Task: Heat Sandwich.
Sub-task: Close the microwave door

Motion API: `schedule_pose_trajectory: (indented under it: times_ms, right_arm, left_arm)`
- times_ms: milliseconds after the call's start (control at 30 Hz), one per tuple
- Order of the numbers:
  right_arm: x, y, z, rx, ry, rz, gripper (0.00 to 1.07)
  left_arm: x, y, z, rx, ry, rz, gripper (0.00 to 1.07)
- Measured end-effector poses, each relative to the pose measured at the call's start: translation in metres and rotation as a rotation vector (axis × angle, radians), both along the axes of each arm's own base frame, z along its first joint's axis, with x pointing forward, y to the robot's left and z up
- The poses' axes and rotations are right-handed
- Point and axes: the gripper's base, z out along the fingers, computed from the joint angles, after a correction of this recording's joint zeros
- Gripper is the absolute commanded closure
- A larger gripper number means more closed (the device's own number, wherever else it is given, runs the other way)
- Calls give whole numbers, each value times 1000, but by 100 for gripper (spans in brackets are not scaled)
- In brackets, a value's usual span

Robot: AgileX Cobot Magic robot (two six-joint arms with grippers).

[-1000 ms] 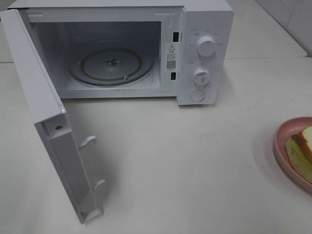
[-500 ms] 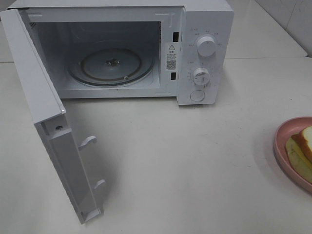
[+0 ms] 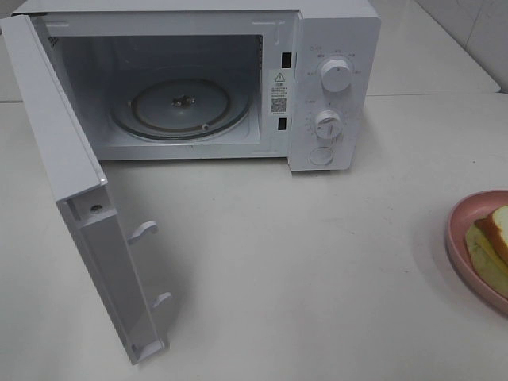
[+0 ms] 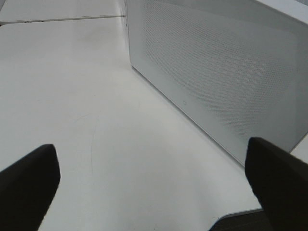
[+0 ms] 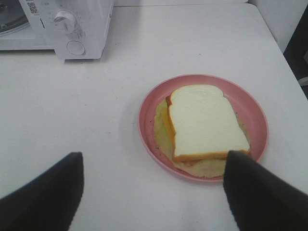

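You have: sandwich on pink plate, right of open-doored microwave; left gripper, right gripper both spread wide, empty

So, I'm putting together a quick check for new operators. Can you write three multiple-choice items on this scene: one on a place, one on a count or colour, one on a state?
1. Where is the sandwich?
A. On the pink plate
B. On the turntable
C. On the bare table

2. How many round knobs are on the microwave panel?
A. One
B. Two
C. Four

3. What state is the microwave door in?
A. Shut
B. Removed
C. Swung open

Answers:
1 A: the bread lies on the plate, right of the microwave.
2 B: an upper knob and a lower knob show.
3 C: the door stands out, exposing the empty glass turntable.
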Motion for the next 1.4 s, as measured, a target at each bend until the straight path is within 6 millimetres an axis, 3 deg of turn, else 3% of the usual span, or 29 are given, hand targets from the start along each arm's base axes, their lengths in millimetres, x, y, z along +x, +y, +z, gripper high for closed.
schedule_pose_trajectory:
  times_ms: [1400]
  right_arm:
    - [0, 0, 0, 1, 0, -1, 31]
  left_arm:
    - [0, 0, 0, 0, 0, 0, 3]
